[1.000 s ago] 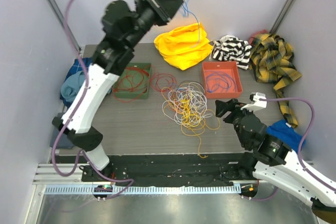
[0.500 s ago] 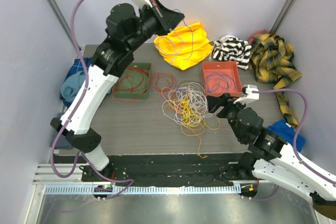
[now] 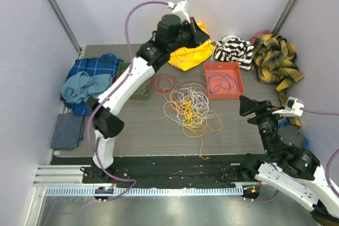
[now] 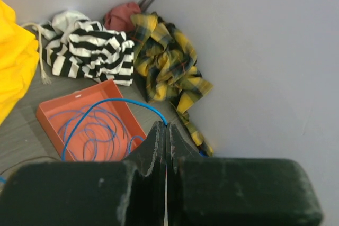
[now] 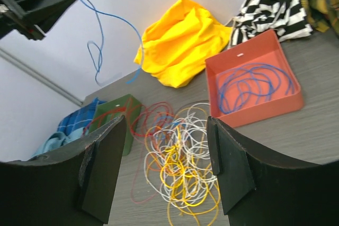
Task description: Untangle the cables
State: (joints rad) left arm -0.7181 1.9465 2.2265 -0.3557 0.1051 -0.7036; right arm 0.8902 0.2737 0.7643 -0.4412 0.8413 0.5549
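Blue cable point(image 4: 123, 99) is being held aloft in clamped left gripper point(image 4: 166, 126); right gripper point(image 5: 165, 130) wide, empty; orange tray point(image 5: 254, 114) holding blue coils point(image 4: 90, 130); yellow-white tangle point(image 3: 189, 104) outstanding

Two robot arms stand here, the left arm point(image 3: 127, 80) and the right arm point(image 3: 288, 168). Two trays: an orange tray point(image 5: 259, 110) and a green tray point(image 5: 117, 105). Eight cloths I can make out — yellow cloth point(image 3: 192, 55), striped cloth point(image 3: 233, 50), yellow plaid cloth point(image 3: 273, 59), red cloth point(image 4: 123, 17), blue plaid cloth point(image 3: 98, 67), light blue cloth point(image 3: 79, 86), grey cloth point(image 3: 68, 132), bright blue cloth. One tangled heap of cables point(image 3: 188, 103) — too many strands to count — plus one blue cable point(image 4: 119, 99) raised apart.
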